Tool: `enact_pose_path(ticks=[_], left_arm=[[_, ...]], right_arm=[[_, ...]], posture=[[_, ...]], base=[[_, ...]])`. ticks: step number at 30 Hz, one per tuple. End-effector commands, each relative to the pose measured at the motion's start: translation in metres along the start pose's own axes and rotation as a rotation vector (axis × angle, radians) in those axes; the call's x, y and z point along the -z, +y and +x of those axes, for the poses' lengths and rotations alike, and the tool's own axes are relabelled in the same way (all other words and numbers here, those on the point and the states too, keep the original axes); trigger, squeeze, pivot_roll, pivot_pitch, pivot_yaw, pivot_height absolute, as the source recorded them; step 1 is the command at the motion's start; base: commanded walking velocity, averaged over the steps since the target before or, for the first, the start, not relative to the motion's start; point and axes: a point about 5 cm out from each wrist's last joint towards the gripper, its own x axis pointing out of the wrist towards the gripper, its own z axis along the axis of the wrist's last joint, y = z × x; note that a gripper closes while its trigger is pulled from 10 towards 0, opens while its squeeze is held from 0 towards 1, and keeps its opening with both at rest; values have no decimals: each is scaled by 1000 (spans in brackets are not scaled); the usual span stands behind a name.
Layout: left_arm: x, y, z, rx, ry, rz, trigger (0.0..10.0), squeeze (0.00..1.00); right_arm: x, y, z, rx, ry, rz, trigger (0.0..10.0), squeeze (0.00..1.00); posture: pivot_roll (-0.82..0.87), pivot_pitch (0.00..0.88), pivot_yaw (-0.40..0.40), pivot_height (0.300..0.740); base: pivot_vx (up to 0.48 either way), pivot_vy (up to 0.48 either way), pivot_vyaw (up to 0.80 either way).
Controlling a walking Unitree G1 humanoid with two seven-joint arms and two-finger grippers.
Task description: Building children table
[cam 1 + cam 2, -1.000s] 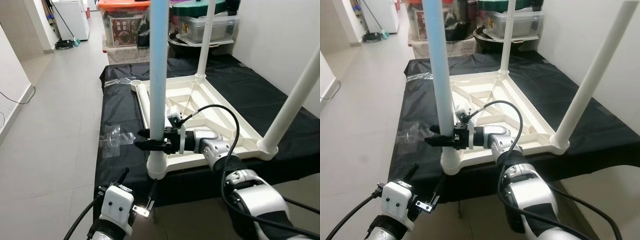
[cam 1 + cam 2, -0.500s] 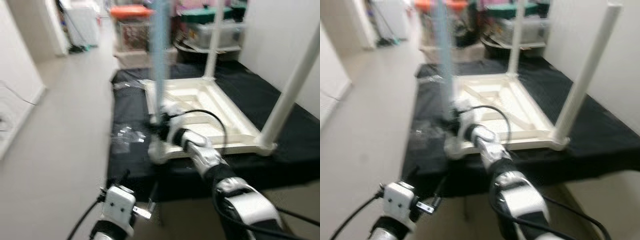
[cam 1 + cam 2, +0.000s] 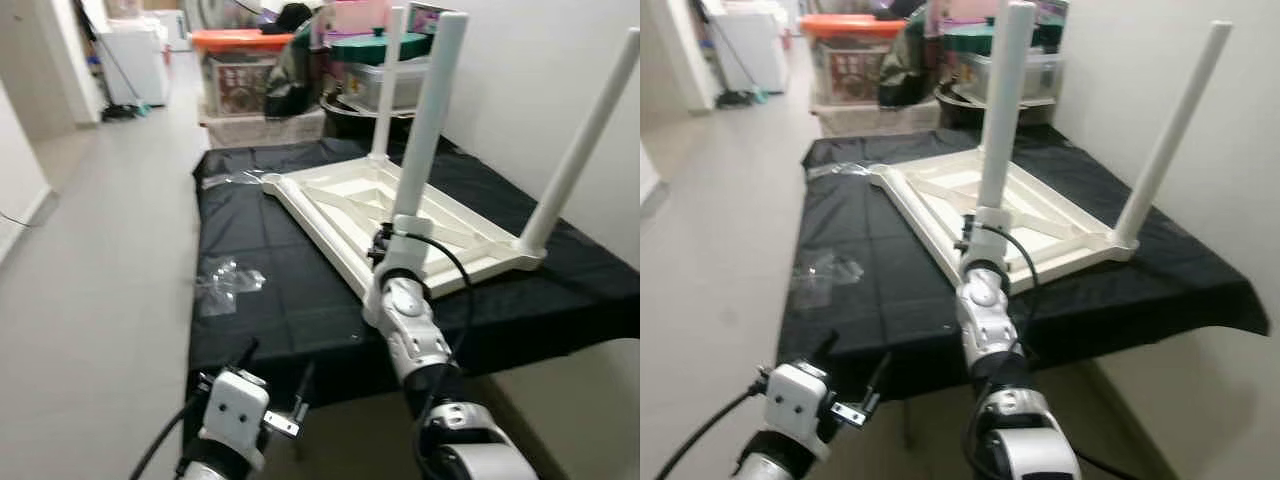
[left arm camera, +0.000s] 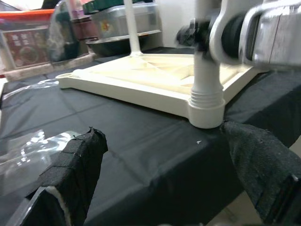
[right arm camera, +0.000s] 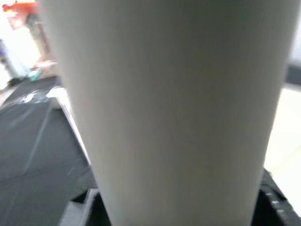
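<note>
Table, white plastic and upside down, is lying on the black cloth in the left eye view, legs pointing up; the right gripper is reaching to the near leg. Since a second ago the camera has pulled back. Storage bins are standing behind.

In the left wrist view, the left gripper is hanging with fingers spread, holding nothing.

In the right wrist view, the leg is looming close; the right grip probably encloses it, though I cannot tell.
</note>
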Motion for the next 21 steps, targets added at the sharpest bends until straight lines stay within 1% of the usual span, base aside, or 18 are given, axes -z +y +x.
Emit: enact_pose_path(ticks=[1,3,4,6,8,9,10,11,12,13,14,15,16,17,18,19,20,21], left_arm=[[3,0,0,0,13,4,10000,0],[3,0,0,-1,13,3,10000,0],[3,0,0,0,14,2,10000,0],[4,0,0,1,15,0,10000,0],[3,0,0,2,15,0,10000,0],[3,0,0,2,15,0,10000,0],[3,0,0,2,15,0,10000,0],[3,0,0,2,15,0,10000,0],[3,0,0,2,15,0,10000,0],[3,0,0,2,14,0,10000,0],[3,0,0,2,14,0,10000,0],[3,0,0,1,14,0,10000,0],[3,0,0,1,14,0,10000,0],[3,0,0,2,14,1,10000,0],[3,0,0,2,14,1,10000,0],[3,0,0,2,13,1,10000,0],[3,0,1,3,12,0,10000,0],[3,0,1,3,12,0,10000,0]], right_arm=[[11,17,-4,-65,41,46,10000,1000],[8,18,-2,-100,19,50,10000,1000],[5,18,0,-150,9,70,10000,0],[-1,16,3,-233,-18,91,10000,0],[-3,16,3,-259,-31,94,10000,0],[-8,16,3,-363,-49,85,10000,0],[-8,16,3,-363,-49,85,10000,0],[-11,15,3,-516,-45,84,10000,0],[-11,15,3,-516,-45,84,10000,0],[-13,14,1,-635,-40,75,10000,0],[-13,14,1,-635,-40,75,10000,0],[-14,12,0,-759,-5,63,10000,0],[-14,12,0,-759,-5,63,10000,0],[-13,10,-1,-873,40,30,10000,0],[-13,10,-1,-873,40,30,10000,0],[-13,8,-2,-981,93,19,10000,0],[-12,12,-5,-1113,147,2,10000,0],[-12,12,-5,-1113,147,2,10000,0]], posture=[[73,0,-19,740],[73,0,-19,740],[73,0,-19,740],[65,0,-15,740],[65,0,-15,740],[65,0,-15,740],[65,0,-15,740],[65,0,-15,740],[65,0,-15,740],[65,0,-15,740],[65,0,-15,740],[65,0,-15,740],[65,0,-15,740],[66,0,-12,740],[66,0,-12,740],[66,0,-12,740],[66,0,-12,740],[66,0,-12,740]], base=[[0,0,0],[0,0,0],[0,0,0],[0,0,0],[0,0,0],[0,0,0],[0,0,0],[0,0,0],[0,0,0],[0,0,0],[0,0,0],[0,0,0],[0,0,0],[0,0,0],[0,0,0],[0,0,0],[0,0,0],[0,0,0]])
